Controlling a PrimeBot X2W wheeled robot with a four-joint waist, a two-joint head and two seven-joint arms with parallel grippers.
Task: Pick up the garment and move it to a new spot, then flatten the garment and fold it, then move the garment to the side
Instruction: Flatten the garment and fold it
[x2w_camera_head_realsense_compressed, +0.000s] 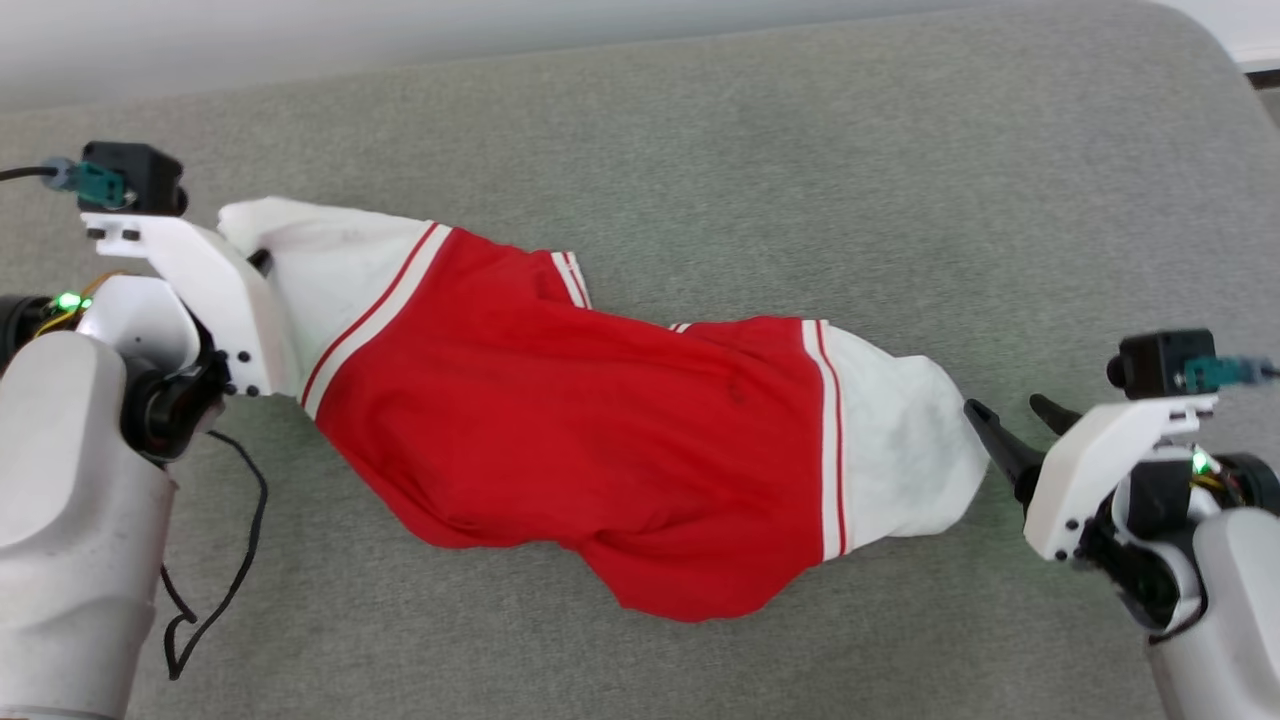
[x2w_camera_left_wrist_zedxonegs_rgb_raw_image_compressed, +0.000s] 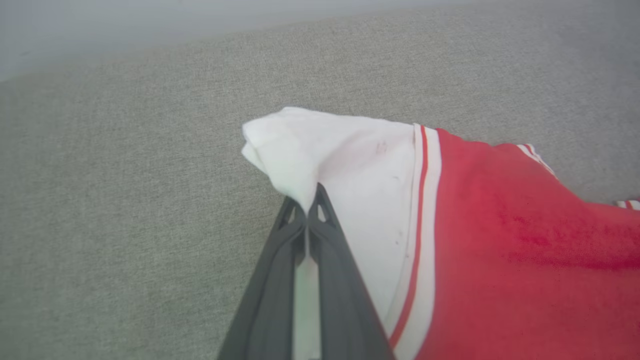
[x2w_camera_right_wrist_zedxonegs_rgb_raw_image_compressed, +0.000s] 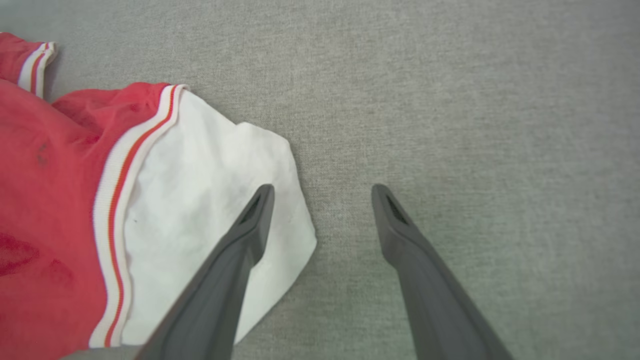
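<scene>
**Item 1: the garment (x2w_camera_head_realsense_compressed: 600, 450).** Bright red cloth with 2 white end panels, each edged in thin red-and-white stripes. It lay slantwise across the grey fabric surface (x2w_camera_head_realsense_compressed: 800, 130), left white end farther and right white end nearer. It was not flattened: the red body was bunched and its lower edge sagged toward the near side.

**Item 2: left gripper (x2w_camera_left_wrist_zedxonegs_rgb_raw_image_compressed: 306, 207).** The fingers were clamped together on a peak of the left white panel, with the cloth pinched at the tips and drawn into a fold. Judged purpose: to secure that end for lifting or pulling taut.

**Item 3: right gripper (x2w_camera_head_realsense_compressed: 1003, 403).** The fingers were spread wide and held nothing. 1 finger lay over the edge of the right white panel and the other over bare surface; contact with the cloth could not be told. Judged purpose: placed to take the 2nd end, so the garment could be carried by both ends.

**Item 4: black cable (x2w_camera_head_realsense_compressed: 240, 540).** It trailed in a loose loop on the surface by the left arm.

**Markings.** No brand, label or writing could be read. Faint dark smudges showed on the white panels.
</scene>
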